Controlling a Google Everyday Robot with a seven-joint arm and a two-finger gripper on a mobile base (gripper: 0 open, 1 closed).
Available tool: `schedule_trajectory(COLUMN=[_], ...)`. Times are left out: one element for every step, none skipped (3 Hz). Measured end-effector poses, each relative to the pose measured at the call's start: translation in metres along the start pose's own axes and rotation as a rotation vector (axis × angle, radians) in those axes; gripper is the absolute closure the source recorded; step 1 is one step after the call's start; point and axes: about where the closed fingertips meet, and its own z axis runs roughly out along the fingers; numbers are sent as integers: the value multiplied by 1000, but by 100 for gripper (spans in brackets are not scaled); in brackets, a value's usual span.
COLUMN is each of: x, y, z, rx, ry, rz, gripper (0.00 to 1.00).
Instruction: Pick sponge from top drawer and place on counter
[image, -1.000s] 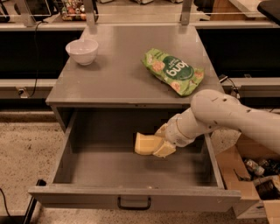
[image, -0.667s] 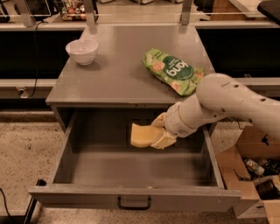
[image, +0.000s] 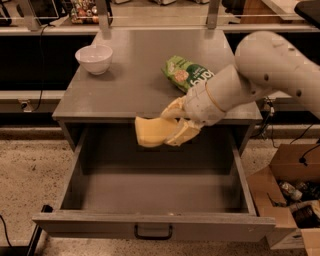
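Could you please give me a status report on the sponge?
Status: pincer shut on sponge, above open top drawer, by counter front edge. Sponge not yet on counter. Beyond pincer, green snack bag; white bowl well apart.

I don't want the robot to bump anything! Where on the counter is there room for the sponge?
The gripper holds the sponge above the top drawer. The counter is bare in the middle, between the white bowl and the green snack bag, and front-left, before the bowl. The right side is crowded by the bag and arm.
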Motion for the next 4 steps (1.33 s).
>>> schedule_trajectory(x=[-26, -34, -28, -21], y=[-14, -41, -75, -104], z=[-15, -14, 5, 26], rx=[-33, -29, 0, -3], ry=[-15, 54, 172, 256], rz=[-60, -72, -55, -41], gripper=[100, 100, 100, 99])
